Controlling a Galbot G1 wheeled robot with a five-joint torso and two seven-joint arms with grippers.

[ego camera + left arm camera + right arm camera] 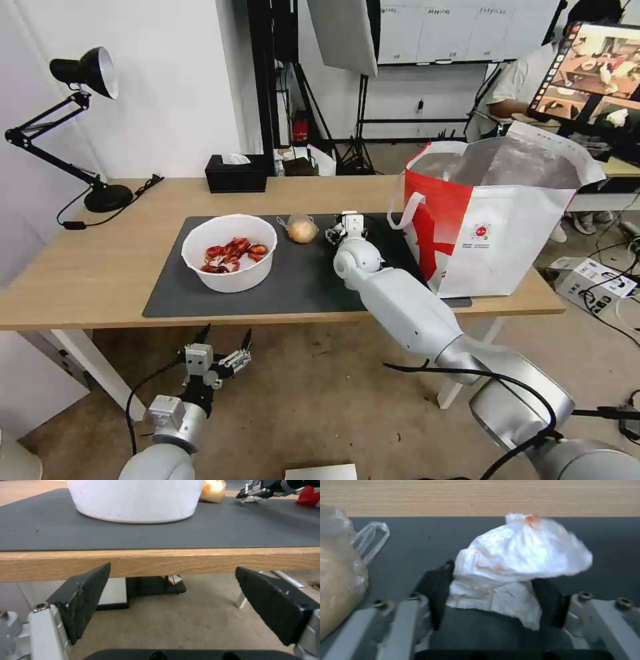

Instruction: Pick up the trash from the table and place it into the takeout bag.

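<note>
The table (100, 267) carries a dark grey mat (300, 287). On the mat stands a white bowl (230, 281) of red crayfish shells, and a small knotted clear bag (302, 230) with a yellowish lump lies right of it. My right gripper (347, 230) is low over the mat, just right of that bag. In the right wrist view it (493, 572) is closing on a crumpled white tissue (520, 552) with orange stains, and the knotted bag (336, 580) lies alongside. The red-and-white takeout bag (493, 233) stands open at the table's right end. My left gripper (225, 333) hangs open below the table's front edge.
A black desk lamp (87, 73) stands at the back left and a black tissue box (235, 175) at the back middle. A cardboard box (590, 280) and cables lie on the floor to the right. The left wrist view faces the table edge (160, 562) and the bowl (136, 502).
</note>
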